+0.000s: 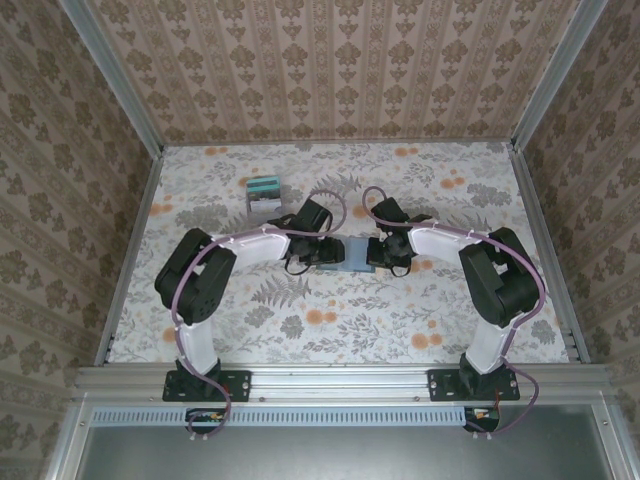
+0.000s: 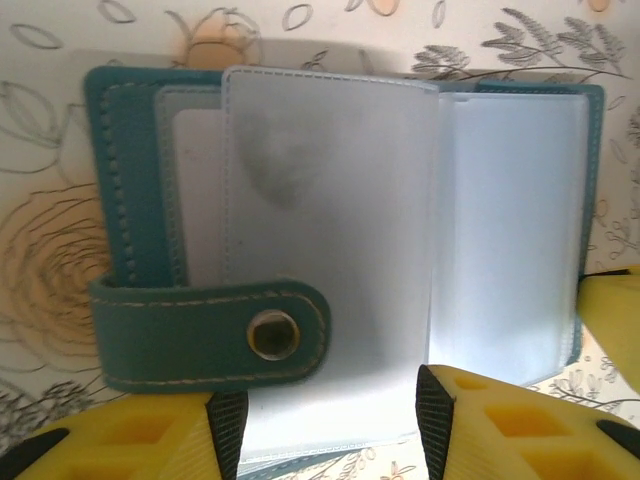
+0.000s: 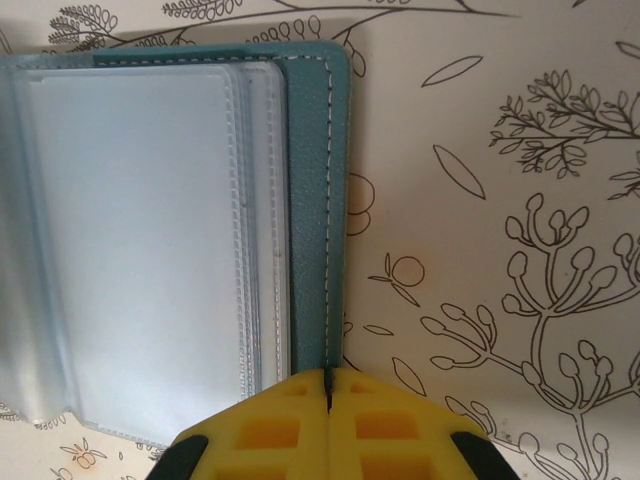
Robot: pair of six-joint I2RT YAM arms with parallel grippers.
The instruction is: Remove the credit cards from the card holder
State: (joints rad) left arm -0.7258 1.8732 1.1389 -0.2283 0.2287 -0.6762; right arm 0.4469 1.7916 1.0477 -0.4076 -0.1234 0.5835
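Item: aluminium rail (image 1: 340, 380) at the near table edge, carrying both arm bases. Item: floral-print tabletop (image 1: 300, 330), enclosed by wallpapered walls (image 1: 330, 60). Item: left gripper (image 1: 318, 254), reaching in towards the table centre from the left. In the left wrist view its yellow fingers (image 2: 130, 445) stand wide apart, and the lower edge of one clear plastic sleeve (image 2: 330, 200) lies in the gap between the black pads; whether the pads touch that sleeve cannot be told. Item: right gripper (image 3: 327, 392), reaching in from the right. Its yellow fingers are closed to a thin seam, and the stitched edge of the teal cover runs straight down into that seam, so it is pinching the cover panel. Item: card holder (image 1: 357, 252), teal-blue, lying opened flat on the tabletop at mid-table, directly between the two grippers. Its clear sleeves are fanned out over both panels, and one sleeve is raised towards the left wrist camera. No card face can be made out through the plastic. Item: closure strap (image 2: 190, 345), teal with pale stitching, folded across the lower left of the holder, with a round metal snap (image 2: 273, 333) at its end. Item: grey rectangle (image 1: 264, 195) with a green band along its far edge, lying on the tabletop beyond the left gripper, well apart from the holder.
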